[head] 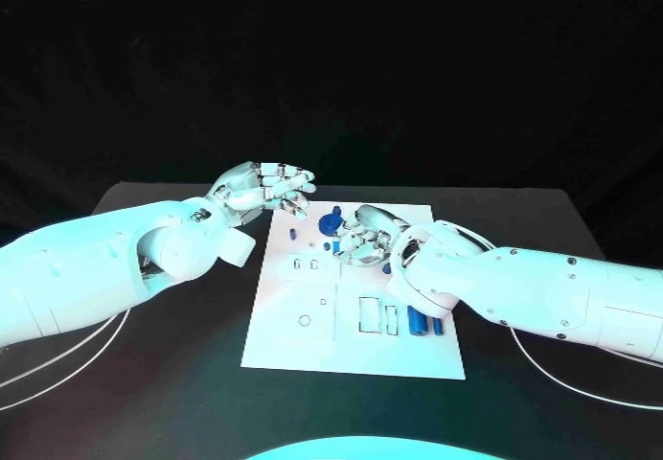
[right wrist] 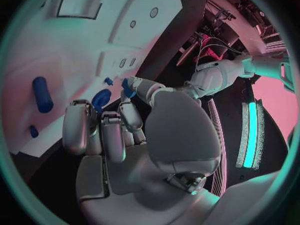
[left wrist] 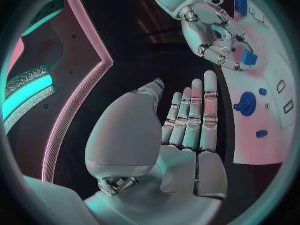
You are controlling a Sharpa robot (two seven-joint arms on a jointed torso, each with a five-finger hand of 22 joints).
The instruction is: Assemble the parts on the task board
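The white task board [head: 297,340] lies in the middle of the black table. My right hand [head: 365,240] hovers over the board's far half and pinches a small blue part [left wrist: 249,59] between thumb and fingertips; the same part [right wrist: 128,87] sits at the thumb tip in the right wrist view. A round blue part [head: 331,224] stands on the board just beyond that hand. My left hand [head: 262,190] hangs above the board's far left corner, fingers stretched out [left wrist: 194,120], holding nothing. Two blue cylinders [head: 416,321] lie near the board's right edge.
Small blue pieces [head: 293,231] dot the far left of the board. Empty slots and round holes [head: 371,314] mark its near half. White cables [head: 553,369] trail on the black table on both sides of the board.
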